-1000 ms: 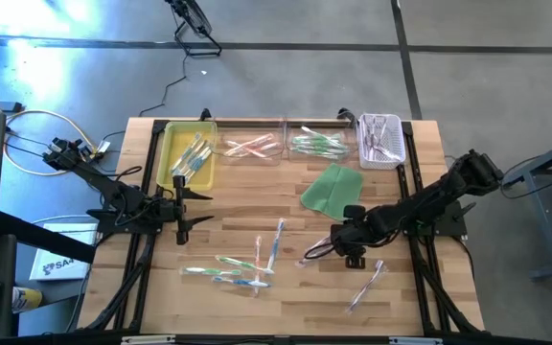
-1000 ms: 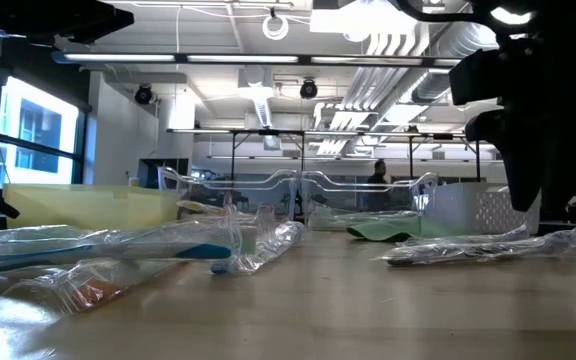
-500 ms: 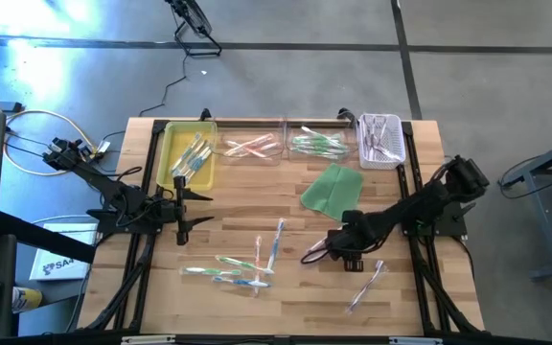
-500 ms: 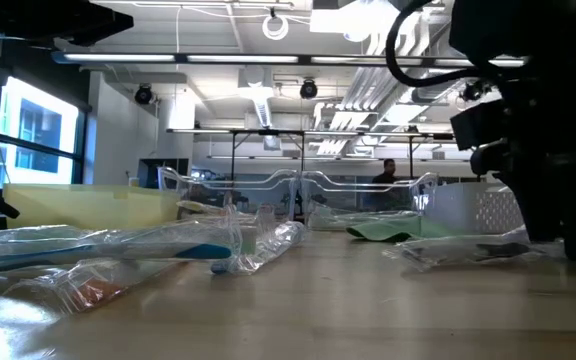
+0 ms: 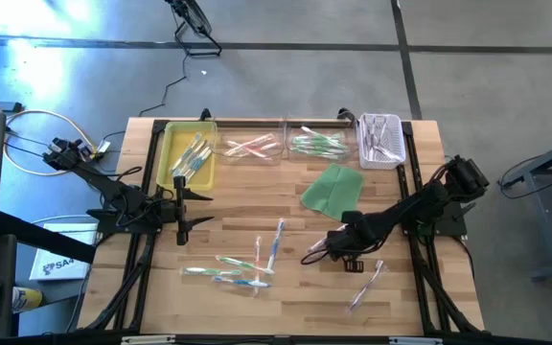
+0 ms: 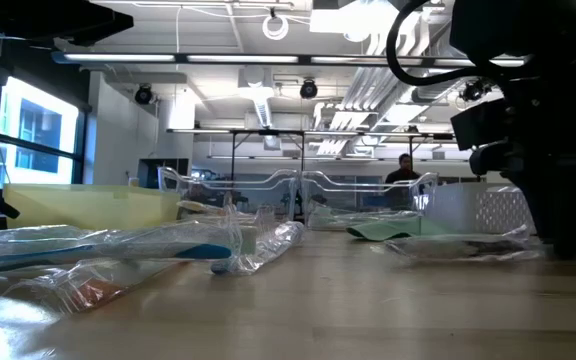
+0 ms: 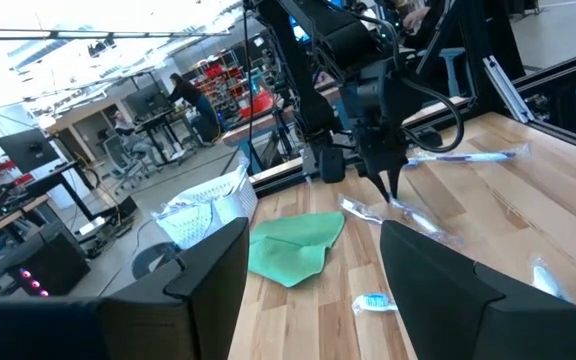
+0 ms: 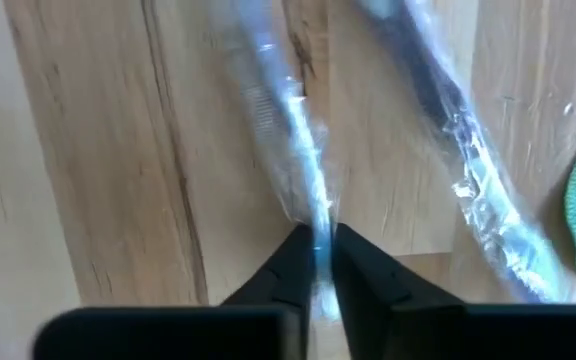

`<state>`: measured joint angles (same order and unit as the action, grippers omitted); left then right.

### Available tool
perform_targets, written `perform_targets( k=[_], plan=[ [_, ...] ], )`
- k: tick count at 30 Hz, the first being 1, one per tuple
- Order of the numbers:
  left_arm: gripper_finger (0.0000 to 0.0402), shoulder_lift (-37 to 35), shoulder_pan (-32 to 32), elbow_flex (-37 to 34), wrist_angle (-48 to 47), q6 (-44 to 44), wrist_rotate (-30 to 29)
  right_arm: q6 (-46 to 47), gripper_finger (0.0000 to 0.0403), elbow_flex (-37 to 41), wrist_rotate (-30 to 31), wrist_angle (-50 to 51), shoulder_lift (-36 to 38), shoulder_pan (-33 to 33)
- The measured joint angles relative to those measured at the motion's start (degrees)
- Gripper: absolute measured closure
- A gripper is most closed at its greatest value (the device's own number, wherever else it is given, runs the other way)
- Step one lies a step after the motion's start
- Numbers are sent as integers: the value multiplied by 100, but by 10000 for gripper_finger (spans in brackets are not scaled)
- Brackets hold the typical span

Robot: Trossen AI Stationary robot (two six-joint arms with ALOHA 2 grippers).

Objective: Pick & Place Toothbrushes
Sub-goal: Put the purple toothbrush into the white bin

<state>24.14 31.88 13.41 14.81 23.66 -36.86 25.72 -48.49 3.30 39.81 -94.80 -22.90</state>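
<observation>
My right gripper [image 8: 315, 262] pinches a wrapped toothbrush [image 8: 290, 160] on the table [image 5: 238, 206]; my left gripper [image 5: 185, 203], at nine o'clock, is spread open.

cloth [image 5: 332, 189]: green | tray [image 5: 172, 153]: yellow | basket [image 5: 381, 140]: white | table [image 5: 238, 216]: pale wood

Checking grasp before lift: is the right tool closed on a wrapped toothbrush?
Yes, in the right wrist view the right tool pinches a wrapped toothbrush between nearly touching fingers.

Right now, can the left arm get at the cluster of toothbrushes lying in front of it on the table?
Probably yes. The left gripper is open and hovers beside the toothbrush cluster, nothing between them. The right gripper is shut on a wrapped toothbrush off to the side.
</observation>
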Motion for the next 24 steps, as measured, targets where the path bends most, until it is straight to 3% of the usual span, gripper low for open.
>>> perform_targets(
  k=[4,8,14,19,24],
  plan=[
    [181,-1,0,0,0,0,0,-52,390,0,-48,1,-1,-39],
    [181,-1,0,0,4,-7,-1,81,393,-10,-509,57,170,-39],
    [181,0,0,0,30,-15,0,403,395,-406,-446,9,1025,-45],
    [181,-2,0,0,221,-36,-2,698,395,-772,424,45,1929,-48],
    [181,-2,0,0,227,-149,-2,1125,395,-780,1946,496,2809,-42]
  ],
)
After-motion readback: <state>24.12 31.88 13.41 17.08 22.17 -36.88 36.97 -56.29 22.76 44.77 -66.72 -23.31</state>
